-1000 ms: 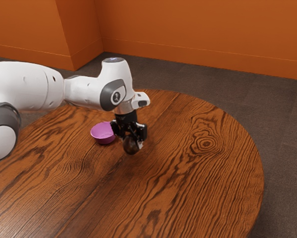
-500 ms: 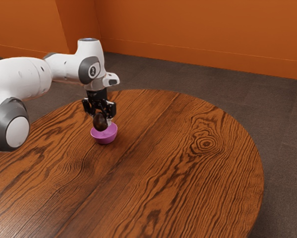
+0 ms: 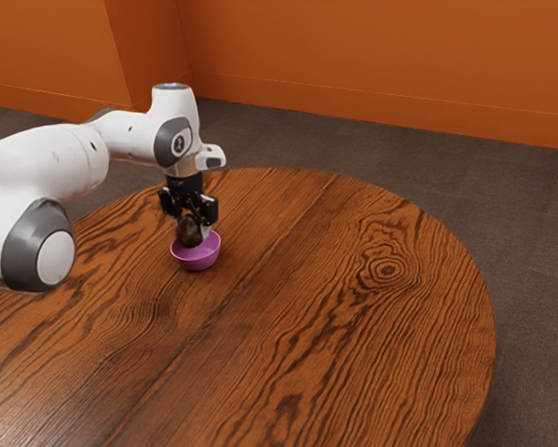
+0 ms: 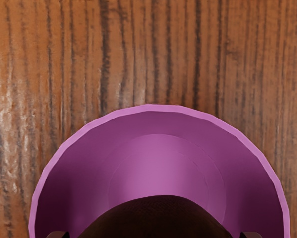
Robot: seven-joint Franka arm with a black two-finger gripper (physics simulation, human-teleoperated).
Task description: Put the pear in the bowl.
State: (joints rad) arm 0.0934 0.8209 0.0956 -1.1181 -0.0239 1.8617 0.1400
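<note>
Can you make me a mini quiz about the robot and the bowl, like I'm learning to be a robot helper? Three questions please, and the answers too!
1. Pick one: what color is the bowl?
a) green
b) pinkish purple
c) white

2. True or false: the pincer is holding the dark pear.

3. Fill in the missing word: the bowl stands on a round, wooden ______.

Key:
1. b
2. True: its fingers are on two sides of the pear.
3. table
</note>
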